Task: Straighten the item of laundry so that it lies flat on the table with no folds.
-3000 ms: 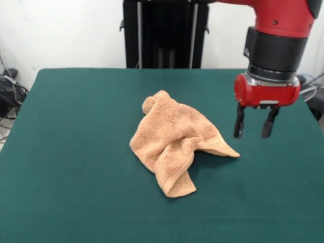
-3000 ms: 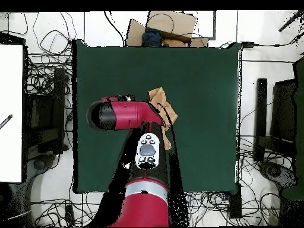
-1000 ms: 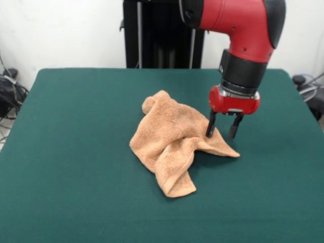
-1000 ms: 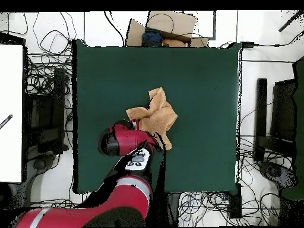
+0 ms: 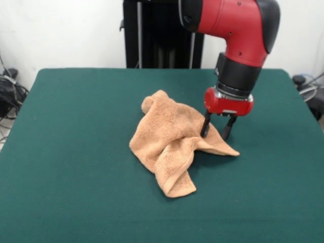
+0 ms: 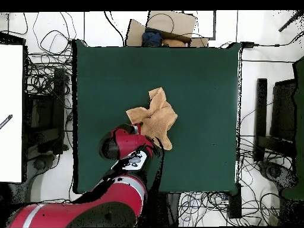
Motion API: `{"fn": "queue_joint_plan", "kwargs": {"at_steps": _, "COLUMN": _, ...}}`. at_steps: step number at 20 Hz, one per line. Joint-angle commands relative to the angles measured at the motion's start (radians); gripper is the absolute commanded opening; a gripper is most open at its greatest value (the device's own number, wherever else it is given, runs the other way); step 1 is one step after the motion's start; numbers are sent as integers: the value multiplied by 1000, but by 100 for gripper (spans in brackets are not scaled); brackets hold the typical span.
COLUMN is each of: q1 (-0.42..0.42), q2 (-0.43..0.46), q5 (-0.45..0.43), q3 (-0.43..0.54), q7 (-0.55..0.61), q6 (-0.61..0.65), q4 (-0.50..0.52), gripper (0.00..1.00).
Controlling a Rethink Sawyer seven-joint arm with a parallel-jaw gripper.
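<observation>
The peach-orange towel (image 5: pixel 169 142) lies crumpled near the middle of the dark green table (image 5: pixel 76 152), with folds, one corner pointing right and a flap toward the front. It also shows in the overhead view (image 6: pixel 155 118). My gripper (image 5: pixel 215 131) is open, pointing down, its fingertips (image 5: pixel 204 130) straddling the towel's right corner right at the cloth. In the overhead view the arm (image 6: pixel 127 145) covers the gripper beside the towel's left corner.
The robot's black pedestal (image 5: pixel 164 33) stands behind the table's far edge. Cables (image 6: pixel 44 71) and a cardboard box (image 6: pixel 169 27) lie around the table (image 6: pixel 202 77) in the overhead view. A white surface (image 6: pixel 10 113) is at the left.
The gripper has moved from the table's right side, above the surface, in and down onto the towel's right corner. The towel has not changed shape.
</observation>
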Motion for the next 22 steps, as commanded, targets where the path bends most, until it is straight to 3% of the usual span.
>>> {"fn": "queue_joint_plan", "kwargs": {"at_steps": 1, "q1": 10, "q2": 43, "q5": 34, "q3": -11, "q7": 209, "q6": -46, "q4": -4, "gripper": 100}}
{"fn": "queue_joint_plan", "kwargs": {"at_steps": 11, "q1": -6, "q2": 47, "q5": 19, "q3": -6, "q7": 192, "q6": -65, "q4": -19, "gripper": 100}}
{"fn": "queue_joint_plan", "kwargs": {"at_steps": 22, "q1": -40, "q2": 33, "q5": 9, "q3": 31, "q7": 166, "q6": 3, "q4": -20, "gripper": 100}}
